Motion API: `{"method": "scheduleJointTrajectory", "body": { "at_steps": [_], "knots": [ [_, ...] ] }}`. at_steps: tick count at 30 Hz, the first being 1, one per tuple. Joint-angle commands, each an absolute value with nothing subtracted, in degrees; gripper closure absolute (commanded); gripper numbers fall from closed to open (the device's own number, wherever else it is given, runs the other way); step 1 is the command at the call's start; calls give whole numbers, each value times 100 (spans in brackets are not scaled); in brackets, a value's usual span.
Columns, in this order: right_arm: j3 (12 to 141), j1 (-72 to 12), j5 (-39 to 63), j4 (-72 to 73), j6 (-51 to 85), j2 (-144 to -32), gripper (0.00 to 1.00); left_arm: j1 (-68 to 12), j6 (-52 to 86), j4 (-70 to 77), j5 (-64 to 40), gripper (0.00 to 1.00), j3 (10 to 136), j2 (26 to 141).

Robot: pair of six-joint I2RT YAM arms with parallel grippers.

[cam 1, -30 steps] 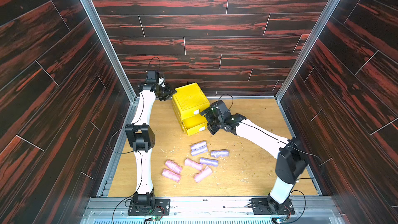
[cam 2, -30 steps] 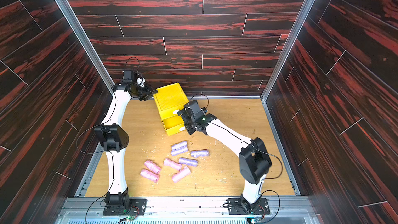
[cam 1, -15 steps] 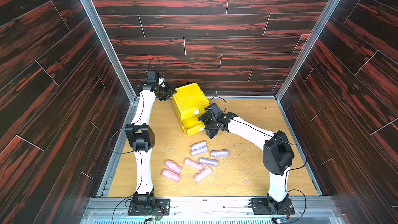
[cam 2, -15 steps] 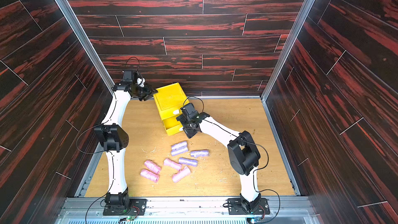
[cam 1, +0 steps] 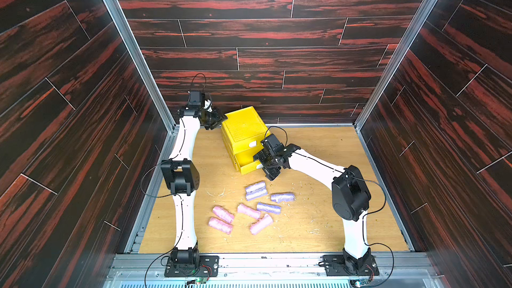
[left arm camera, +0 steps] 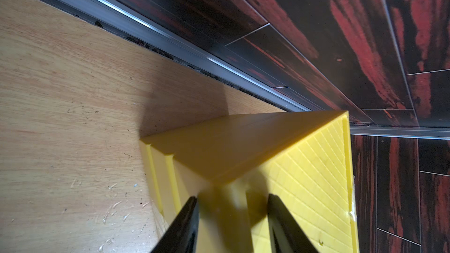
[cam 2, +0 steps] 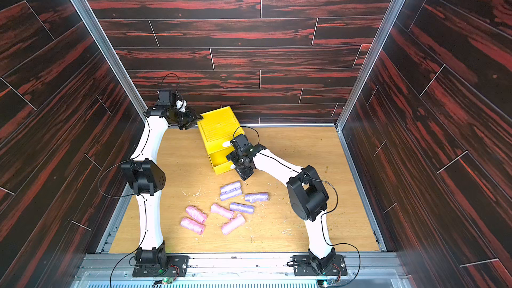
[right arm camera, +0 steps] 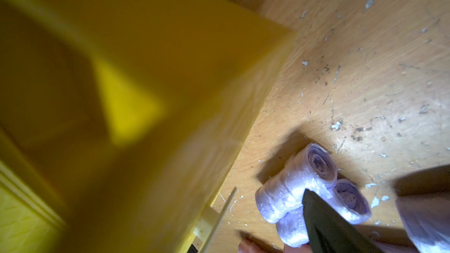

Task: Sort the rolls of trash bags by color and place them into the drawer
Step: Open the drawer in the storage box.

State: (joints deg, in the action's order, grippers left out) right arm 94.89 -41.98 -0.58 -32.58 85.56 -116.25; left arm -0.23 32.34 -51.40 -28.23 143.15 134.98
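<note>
Sorting is barely begun, by the look of it. Four purple rolls [cam 1: 255,187] and four pink rolls [cam 1: 223,214] lie loose on the desk [cam 1: 318,217], yet to be stowed (no green ones in sight). The yellow chest [cam 1: 242,128] has its bottom drawer [cam 2: 219,166] pulled out and apparently bare. The right claw [cam 1: 267,169], jaws wide and empty, hovers at the drawer front. The left claw [left arm camera: 231,215] straddles the chest's rear corner — whether it grips, I cannot tell.

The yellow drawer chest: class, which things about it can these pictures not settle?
Yellow chest, upper drawers' contents: its own walls hide them in both top views.
Pulled-out bottom drawer: right gripper covers part; right wrist view blurs it.
Left gripper: hold on chest blurred, cut by left wrist view's edge.
</note>
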Motion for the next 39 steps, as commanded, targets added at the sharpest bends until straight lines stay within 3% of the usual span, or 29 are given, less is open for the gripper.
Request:
{"method": "scheduleJointTrajectory", "body": {
  "at_steps": [1,17,39],
  "knots": [
    [9241,-4188,108,-3490,8374,-11358,6,-235,3076,-6038,-2877,51,14071,13860],
    [8353,-4191,45,-3399,8156,-10728,7,-231,3076,-6030,-2881,51,14069,13877],
    [8189,-4192,-106,-3366,8165,-10424,8,-229,3076,-6040,-2867,51,14067,13869]
  ]
}}
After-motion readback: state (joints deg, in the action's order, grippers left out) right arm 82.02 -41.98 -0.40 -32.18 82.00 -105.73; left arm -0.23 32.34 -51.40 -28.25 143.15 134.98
